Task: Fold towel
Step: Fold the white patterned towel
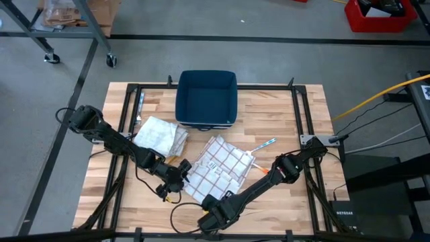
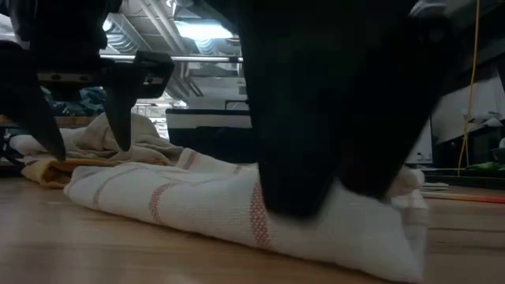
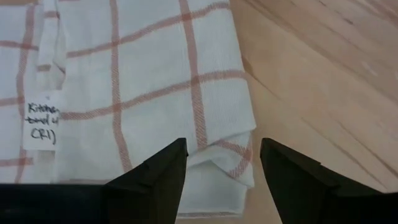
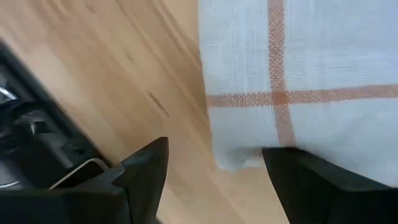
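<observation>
Left arm reaching in from the table's left side, links stretched diagonally toward table centre. Left gripper [image 1: 180, 176] low over the surface, fingers [image 3: 163, 171] half open, nothing between them. Right arm coming from the right side, elbow near mid-right, forearm angled down toward the near edge. Right gripper [image 1: 209, 216] at near-centre edge, close to the surface, fingers [image 4: 147, 163] parted wide, gripping nothing. Both wrists pitched downward. Grippers near each other, not touching.
</observation>
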Tool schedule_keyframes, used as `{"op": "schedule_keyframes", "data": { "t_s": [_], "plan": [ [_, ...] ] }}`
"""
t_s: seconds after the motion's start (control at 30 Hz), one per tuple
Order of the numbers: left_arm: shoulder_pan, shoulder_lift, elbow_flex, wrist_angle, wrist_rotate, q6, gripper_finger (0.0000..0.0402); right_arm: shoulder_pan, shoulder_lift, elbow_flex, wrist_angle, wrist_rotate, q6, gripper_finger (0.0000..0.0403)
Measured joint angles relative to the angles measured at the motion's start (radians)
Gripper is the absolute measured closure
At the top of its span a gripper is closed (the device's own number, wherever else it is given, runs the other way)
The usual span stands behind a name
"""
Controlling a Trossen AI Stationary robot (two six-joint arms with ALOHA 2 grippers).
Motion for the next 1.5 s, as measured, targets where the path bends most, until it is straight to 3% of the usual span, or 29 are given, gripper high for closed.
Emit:
{"op": "schedule_keyframes", "data": {
  "t_s": [0.3,0.57,0.73,0.93,1.07,1.23,1.5],
  "plan": [
    [-0.002,0.090,-0.009,0.057,-0.003,0.000,0.0204,-0.003,0.030,-0.001,-0.003,0.005,0.000,0.0139],
    [-0.002,0.146,-0.008,0.104,-0.029,0.023,0.0204,-0.006,0.033,-0.015,-0.001,0.104,0.005,0.0146],
    [-0.008,0.136,-0.007,0.103,-0.050,0.016,0.0240,-0.007,0.029,-0.046,0.007,0.081,0.008,0.0203],
    [-0.042,0.132,-0.007,0.101,-0.079,-0.024,0.0338,-0.007,0.029,-0.047,0.042,0.057,0.011,0.0316],
    [-0.091,0.132,-0.007,0.099,-0.082,-0.120,0.0392,-0.006,0.031,-0.043,0.124,-0.021,0.012,0.0387],
    [-0.187,0.120,-0.007,0.086,-0.074,-0.231,0.0388,0.002,0.039,-0.027,0.276,-0.103,0.036,0.0371],
    [-0.345,-0.004,0.088,-0.137,-0.065,-0.332,0.0395,0.018,0.024,0.014,0.461,-0.135,0.082,0.0389]
  ]
}}
